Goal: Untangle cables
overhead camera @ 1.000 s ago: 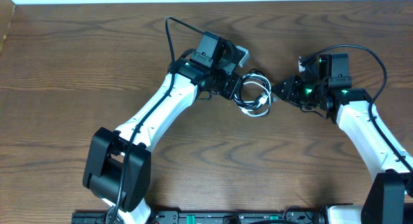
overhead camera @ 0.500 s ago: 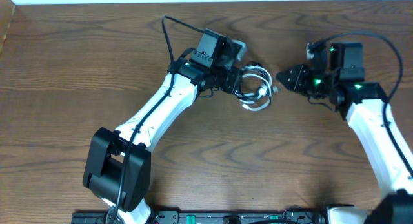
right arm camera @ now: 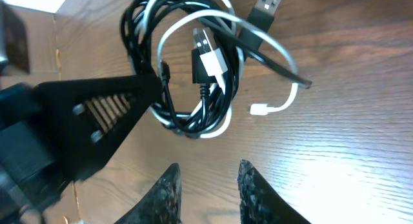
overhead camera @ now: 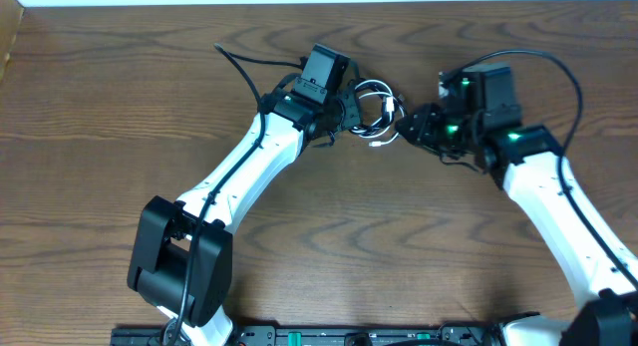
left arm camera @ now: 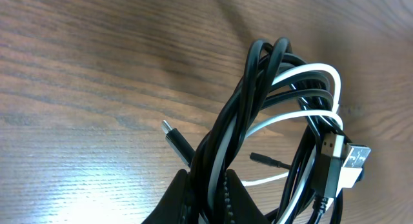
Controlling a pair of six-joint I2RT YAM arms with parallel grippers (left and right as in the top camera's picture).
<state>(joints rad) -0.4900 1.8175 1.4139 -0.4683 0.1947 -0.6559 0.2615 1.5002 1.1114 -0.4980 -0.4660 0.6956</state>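
From overhead, the left gripper (overhead camera: 352, 115) is sitting at the far middle of the table (overhead camera: 100, 186), pressed together on the coiled cables (overhead camera: 376, 105), while the right gripper (overhead camera: 408, 127) is hovering just beside the cables on their other side. In the left wrist view, its fingers (left arm camera: 184, 198) are pinching several strands of the black cable (left arm camera: 258, 82) and the white cable (left arm camera: 319, 74) together. In the right wrist view, the right gripper's fingers (right arm camera: 169, 192) are standing partly spread with nothing between them, near the cables but not touching them.
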